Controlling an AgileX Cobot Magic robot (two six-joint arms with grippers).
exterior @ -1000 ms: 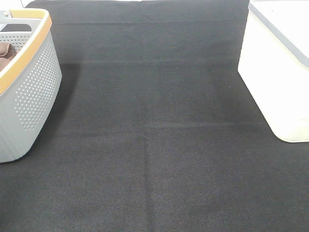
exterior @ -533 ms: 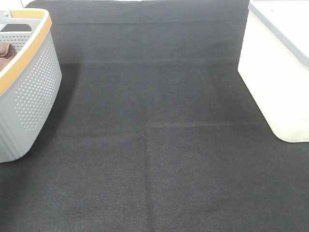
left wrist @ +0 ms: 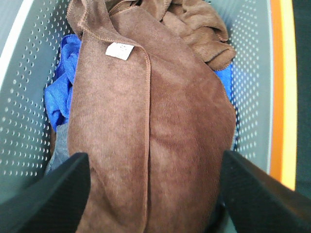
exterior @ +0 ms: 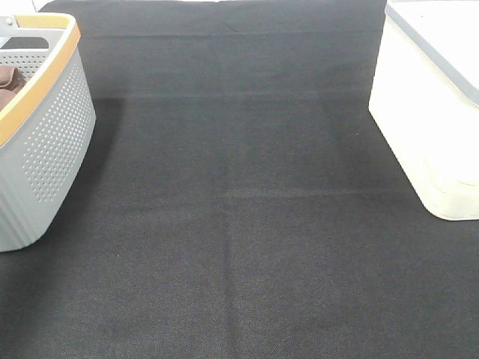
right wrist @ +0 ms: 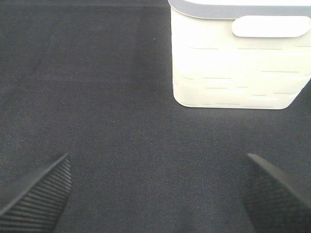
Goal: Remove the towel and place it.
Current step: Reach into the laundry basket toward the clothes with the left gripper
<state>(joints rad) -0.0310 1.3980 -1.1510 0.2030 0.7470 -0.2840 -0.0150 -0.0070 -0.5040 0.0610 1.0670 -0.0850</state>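
The towel [left wrist: 160,131] is a reddish-brown microfibre cloth with a stitched hem and a small white tag [left wrist: 119,50]. It lies crumpled on top of the pile inside the grey perforated basket [left wrist: 19,116]. In the exterior high view only a brown corner of it [exterior: 9,81] shows inside the basket [exterior: 52,142] at the far left. My left gripper [left wrist: 155,194] is open, its two black fingers [left wrist: 53,199] spread wide just above the towel. My right gripper [right wrist: 155,199] is open and empty over the black mat. Neither gripper shows in the exterior high view.
A blue cloth [left wrist: 60,92] lies under the towel in the basket, which has an orange rim [exterior: 41,78]. A white lidded bin [exterior: 434,112] stands at the right, also in the right wrist view [right wrist: 238,58]. A black mat [exterior: 239,224] covers the table between them.
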